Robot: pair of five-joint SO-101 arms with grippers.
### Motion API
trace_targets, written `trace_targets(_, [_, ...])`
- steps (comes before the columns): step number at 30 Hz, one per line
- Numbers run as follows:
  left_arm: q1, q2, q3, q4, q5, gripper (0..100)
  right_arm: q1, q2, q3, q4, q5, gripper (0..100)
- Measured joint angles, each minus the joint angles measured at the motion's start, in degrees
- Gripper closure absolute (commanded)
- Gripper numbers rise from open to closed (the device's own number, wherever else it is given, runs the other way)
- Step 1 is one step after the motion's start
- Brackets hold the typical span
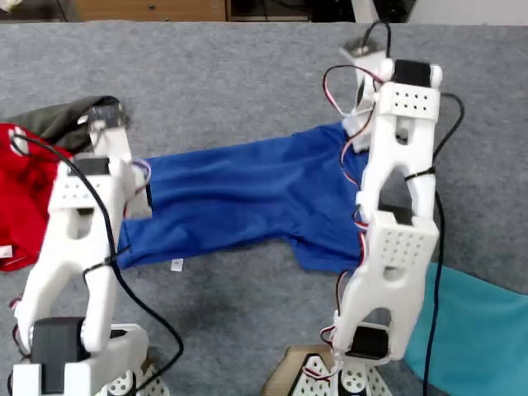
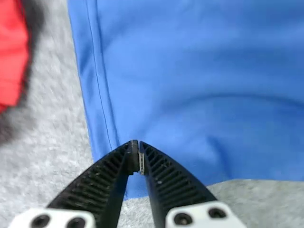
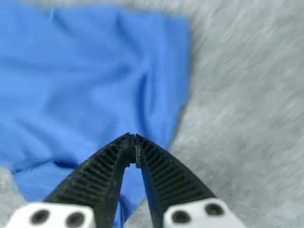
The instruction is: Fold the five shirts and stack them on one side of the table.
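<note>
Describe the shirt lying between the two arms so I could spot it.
Start at the grey table and look to its middle. The blue shirt lies spread out there. A red shirt sits off one end and a teal shirt off the other; it alone is blue.

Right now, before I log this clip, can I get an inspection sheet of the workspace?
Surface: grey felt table.
Job's things: blue shirt spread flat mid-table; red shirt and dark garment bunched beside the left arm; teal shirt by the right arm's base.
Clutter: nothing seen.
End effectors: left end effector shut at the blue shirt's hem; right end effector shut over its other end.
Cables: black cables loop loosely along both arms.
Surroundings: wooden furniture beyond the far edge.
</note>
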Motion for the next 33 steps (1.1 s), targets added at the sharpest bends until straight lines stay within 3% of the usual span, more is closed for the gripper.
trace_targets(6, [0.0, -0.7, 11.1, -7.0, -0.6, 98, 1.1, -2.7, 21.6, -14.0, 0.0, 99.4])
trace_targets(11, [0.0, -0.7, 14.5, -7.3, -1.6, 98, 3.3, -0.3, 25.9, -19.7, -0.2, 99.4])
trace_targets(14, [-0.4, -0.9, 15.3, -7.5, -3.9, 98, 4.9, 2.3, 23.2, -19.0, 1.4, 99.4])
trace_targets(19, [-8.0, -0.9, 15.3, -7.6, -8.4, 98, 6.6, 4.8, 17.4, -14.4, 2.5, 99.4])
trace_targets(22, [-8.9, -1.5, 15.3, -7.1, -10.5, 98, 6.9, 4.9, 16.4, -12.4, 2.7, 99.4])
trace_targets(27, [-9.1, -1.8, 12.4, -2.0, -10.9, 98, 7.0, 1.8, 16.4, -8.6, 2.9, 99.4])
trace_targets(33, [-9.2, -1.8, 0.0, 6.8, -10.9, 98, 6.5, -10.8, 16.4, -3.7, 3.2, 99.4])
